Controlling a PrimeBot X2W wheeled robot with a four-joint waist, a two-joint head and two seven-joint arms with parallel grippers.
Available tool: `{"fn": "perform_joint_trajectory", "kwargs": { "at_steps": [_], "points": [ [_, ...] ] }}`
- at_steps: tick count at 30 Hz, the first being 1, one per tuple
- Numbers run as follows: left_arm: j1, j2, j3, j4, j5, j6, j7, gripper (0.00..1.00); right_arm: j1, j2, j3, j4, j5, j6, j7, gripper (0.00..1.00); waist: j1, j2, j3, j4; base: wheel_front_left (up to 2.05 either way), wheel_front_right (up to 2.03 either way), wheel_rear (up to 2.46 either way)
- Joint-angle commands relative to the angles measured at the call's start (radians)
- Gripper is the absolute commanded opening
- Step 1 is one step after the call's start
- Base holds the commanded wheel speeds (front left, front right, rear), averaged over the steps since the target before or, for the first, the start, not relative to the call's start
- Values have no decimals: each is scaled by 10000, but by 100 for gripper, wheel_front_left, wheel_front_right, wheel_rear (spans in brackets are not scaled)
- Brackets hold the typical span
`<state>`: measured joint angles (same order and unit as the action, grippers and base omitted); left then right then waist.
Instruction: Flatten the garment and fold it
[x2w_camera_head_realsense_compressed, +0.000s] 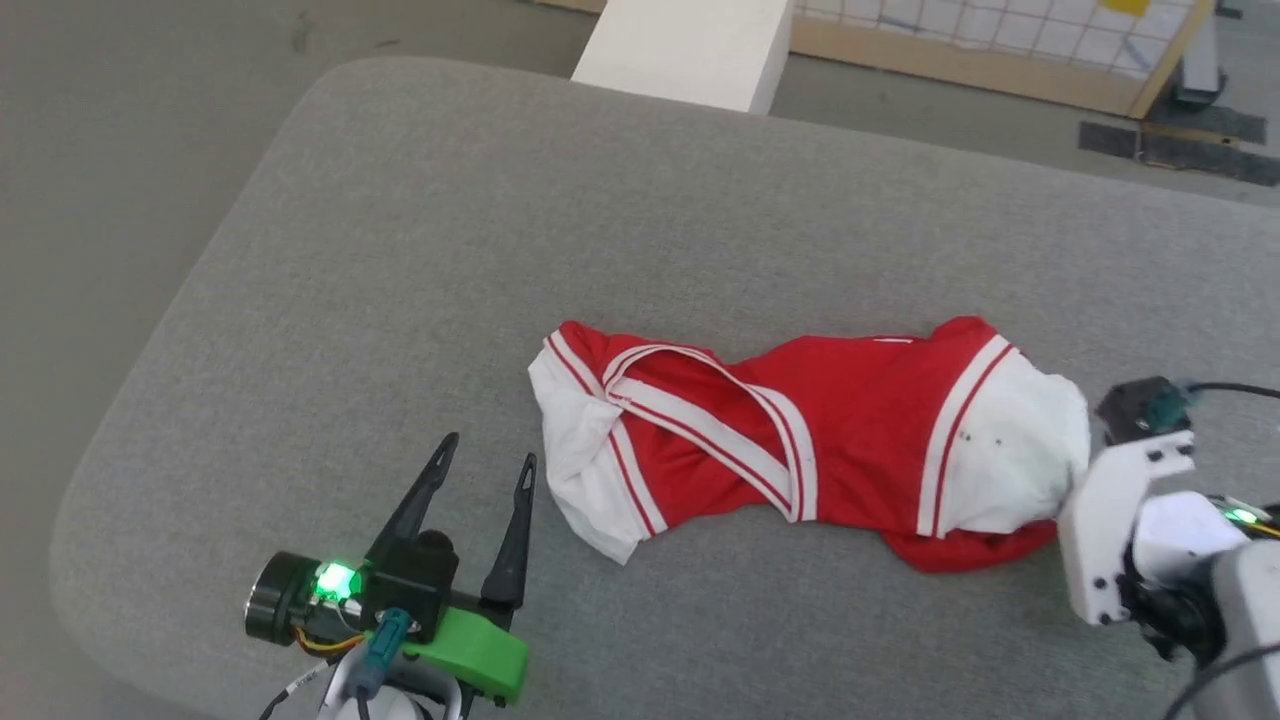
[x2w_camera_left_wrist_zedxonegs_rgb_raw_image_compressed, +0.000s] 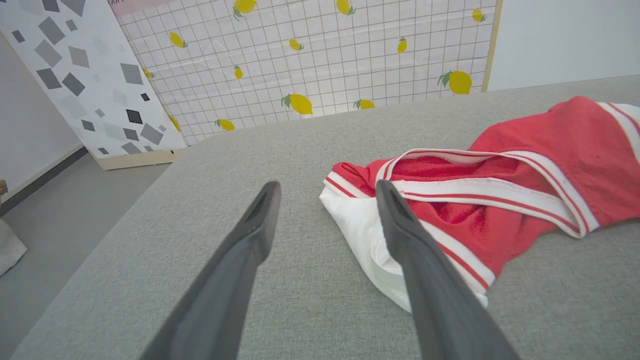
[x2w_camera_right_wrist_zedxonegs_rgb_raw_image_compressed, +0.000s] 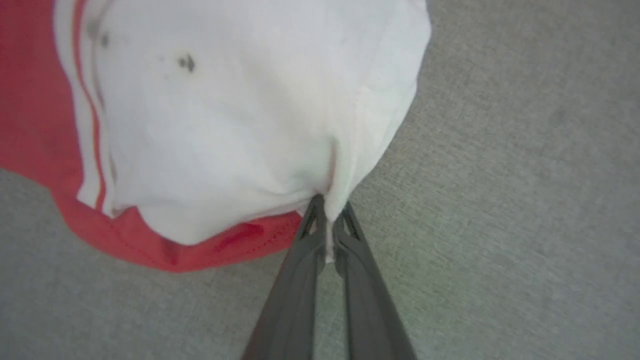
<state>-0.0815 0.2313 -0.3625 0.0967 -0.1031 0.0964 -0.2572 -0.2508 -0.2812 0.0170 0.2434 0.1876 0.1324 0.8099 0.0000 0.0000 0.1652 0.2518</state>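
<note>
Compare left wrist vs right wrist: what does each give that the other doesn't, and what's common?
Left wrist view: the left gripper is open, beside the end of the garment that has the looped striped trim. A lemon-print backdrop stands behind.
Right wrist view: the right gripper is shut on the edge of the white panel, with cloth pinched between its fingers. Small dark specks mark that panel.
Both: the garment lies crumpled on the grey padded surface.
</note>
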Motion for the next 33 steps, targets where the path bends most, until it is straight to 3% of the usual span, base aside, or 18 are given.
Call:
{"fn": "perform_joint_trajectory", "kwargs": {
  "at_steps": [1, 10, 15, 20, 21, 28, 31, 33],
  "points": [
    [80, -50, 75, 67, -44, -57, -45, 100, 379, -199, -137, -309, 115, -17, 28, 0, 0, 0, -571, -603, 0, 0, 0],
    [404, -238, 417, 243, -40, -206, -45, 100, 3001, -730, -1947, -3932, 967, -17, 1682, 0, 0, 0, -1216, -1472, 0, 0, 0],
    [475, -302, 559, 288, -9, -327, -45, 100, 4546, -681, -3218, -4284, 791, -17, 2122, 0, 0, 0, -1307, -1602, 0, 0, 0],
    [576, -297, 685, 375, 12, -479, -45, 100, 4997, -621, -3892, -3701, -29, -17, 1485, 0, 0, 0, -1380, -1680, 0, 0, 0],
    [584, -297, 700, 384, 4, -538, -45, 100, 4884, -502, -3901, -3563, -89, -17, 1038, 98, 0, 0, -1375, -1694, 0, 0, 0],
    [669, -397, 404, 821, -409, -1423, -18, 100, 3773, 311, -3392, -3360, 146, -17, -1701, 100, 0, 0, -1399, -1796, 0, 0, 0],
    [665, -386, -171, 1108, -1081, -2033, 838, 100, 3478, 591, -3267, -3663, 157, -17, -2672, 100, 0, 0, -1358, -1831, 0, 0, 0],
    [603, -244, -686, 1061, -1616, -2196, 1800, 100, 3402, 824, -3241, -3864, 156, -17, -2995, 100, 0, 0, -1285, -1849, 0, 0, 0]
  ]
}}
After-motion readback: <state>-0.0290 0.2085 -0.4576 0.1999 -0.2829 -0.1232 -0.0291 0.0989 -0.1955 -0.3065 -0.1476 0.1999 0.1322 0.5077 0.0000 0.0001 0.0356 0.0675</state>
